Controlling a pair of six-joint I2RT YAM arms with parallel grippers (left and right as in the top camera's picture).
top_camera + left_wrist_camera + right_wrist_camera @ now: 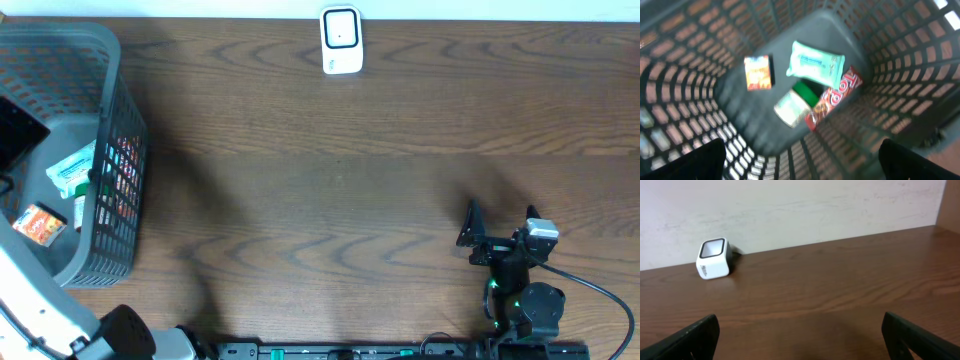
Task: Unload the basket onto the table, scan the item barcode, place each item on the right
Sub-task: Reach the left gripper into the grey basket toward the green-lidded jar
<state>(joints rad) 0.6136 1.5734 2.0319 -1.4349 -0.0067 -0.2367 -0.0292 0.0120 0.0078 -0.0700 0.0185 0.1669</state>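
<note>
The brown wooden table (340, 200) is the biggest thing. A grey basket (122, 150) with holes in its sides sits at the 9 o'clock edge. The left gripper (800, 162) hangs over the basket and looks down into it. Its jaws are spread wide and hold nothing. The right gripper (500, 225) is low at 5 o'clock, well apart from the basket, wide too and empty.

Four items lie on the basket floor. A pale green wipes pack (815, 62) partly covers a red snack bag (835, 97). A blurry green-topped thing (795, 102) touches both. A small orange box (758, 72) lies alone at their 9 o'clock. The little white scanner (341, 40) stands at the table's 12 o'clock edge.
</note>
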